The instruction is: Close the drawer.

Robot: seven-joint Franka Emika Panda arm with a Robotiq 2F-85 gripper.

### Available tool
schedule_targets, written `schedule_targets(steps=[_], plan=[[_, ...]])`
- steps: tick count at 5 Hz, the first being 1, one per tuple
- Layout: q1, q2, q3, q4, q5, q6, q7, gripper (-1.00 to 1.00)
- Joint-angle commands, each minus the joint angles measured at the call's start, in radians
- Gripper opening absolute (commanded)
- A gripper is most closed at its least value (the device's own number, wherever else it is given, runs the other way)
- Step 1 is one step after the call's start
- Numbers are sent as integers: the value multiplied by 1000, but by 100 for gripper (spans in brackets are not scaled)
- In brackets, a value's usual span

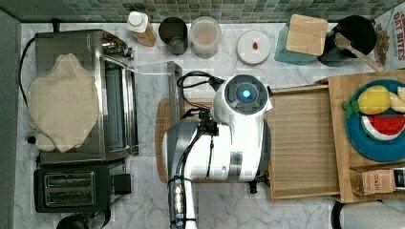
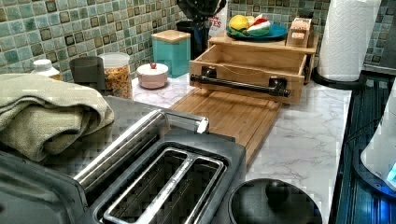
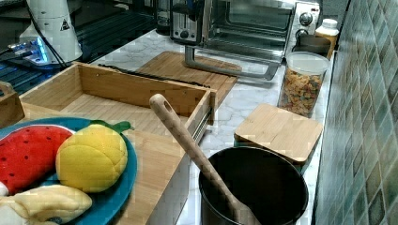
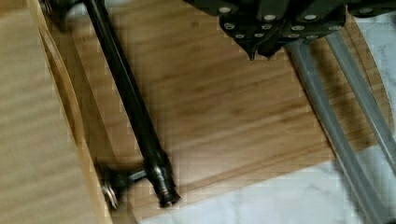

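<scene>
The light-wood drawer (image 1: 303, 143) stands pulled out of its wooden cabinet, and its striped bottom is bare. A black bar handle (image 2: 238, 84) runs along its front (image 4: 60, 93). My gripper (image 4: 261, 51) hangs shut and holds nothing. It is above the darker cutting board (image 4: 224, 116), a short way out from the handle (image 4: 130, 107) and apart from it. In the top view my white arm (image 1: 229, 138) covers the board (image 1: 162, 124) just to the top view's left of the drawer front. The right view shows the open drawer (image 3: 117, 101) from behind.
A toaster oven (image 1: 95, 95) has its door open, and the grey door bars (image 4: 327, 116) lie over the board's far side. A toaster (image 1: 69, 191) and jars (image 1: 205, 36) are nearby. A plate of toy fruit (image 1: 377, 119) sits on the cabinet top, with a paper towel roll (image 2: 348, 37) beside it.
</scene>
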Motion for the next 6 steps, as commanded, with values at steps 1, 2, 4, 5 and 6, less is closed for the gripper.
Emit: schedule_targets(steps=[1,2,4,5,6], plan=[[-30,4,35,-156,-86,182,-168,-100],[-5,9,-7,-222,-98,272,-223,-100],[-23,14,-8,-316,-87,380,-299,-100],[-31,29,-18,-330,-77,391,-331,-100],[-36,45,-33,-335,-100,408,-351,-100]])
